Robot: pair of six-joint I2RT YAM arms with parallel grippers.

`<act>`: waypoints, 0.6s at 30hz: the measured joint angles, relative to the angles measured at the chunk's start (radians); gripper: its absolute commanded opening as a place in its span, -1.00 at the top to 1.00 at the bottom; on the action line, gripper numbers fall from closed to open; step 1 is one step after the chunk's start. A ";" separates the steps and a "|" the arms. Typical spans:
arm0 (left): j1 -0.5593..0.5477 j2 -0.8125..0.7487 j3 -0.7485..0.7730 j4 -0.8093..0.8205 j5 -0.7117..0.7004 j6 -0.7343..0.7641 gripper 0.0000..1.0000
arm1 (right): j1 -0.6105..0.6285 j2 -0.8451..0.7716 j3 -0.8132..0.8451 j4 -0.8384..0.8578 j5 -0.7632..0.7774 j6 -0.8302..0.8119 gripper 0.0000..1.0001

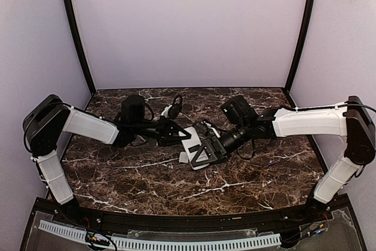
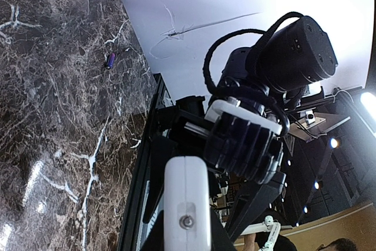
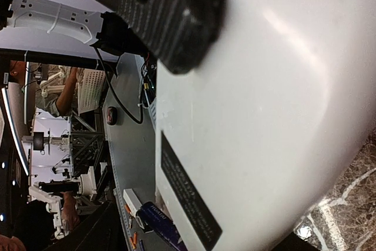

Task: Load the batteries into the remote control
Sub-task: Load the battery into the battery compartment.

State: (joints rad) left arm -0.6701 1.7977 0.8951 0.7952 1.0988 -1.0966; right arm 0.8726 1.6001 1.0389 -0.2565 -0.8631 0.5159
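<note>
The slim rectangular remote control [image 1: 191,141], its plain white plastic back showing, sits at the fingertips of both grippers, which meet over it from opposite sides. The left gripper [image 1: 176,133] is clamped tight on one end of it, apparently to brace it with the back exposed so the battery recess can be reached. The right gripper [image 1: 205,154] comes at the other end with its jaws apart. In the right wrist view one black ribbed pad [image 3: 158,10] lies against the white back. The second pad is out of sight, so I cannot confirm a grip there. One small dark purple-blue cylindrical battery [image 2: 110,60] lies on the dark brown marble-patterned table [image 1: 147,174], well apart from both grippers, on the near side of the right arm. No second battery shows. Loading looks not yet begun.
</note>
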 measured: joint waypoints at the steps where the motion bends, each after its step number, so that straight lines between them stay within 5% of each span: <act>1: 0.000 0.000 0.000 0.000 0.000 0.000 0.99 | 0.000 0.002 0.001 -0.003 0.001 -0.003 -0.40; 18: 0.000 0.001 0.000 0.010 0.000 -0.015 0.99 | 0.005 0.013 0.024 -0.037 0.016 -0.023 -0.17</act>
State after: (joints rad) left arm -0.6701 1.7985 0.8951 0.8051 1.0985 -1.1114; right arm 0.8780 1.6131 1.0626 -0.2935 -0.8467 0.4934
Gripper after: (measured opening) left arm 0.151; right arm 0.608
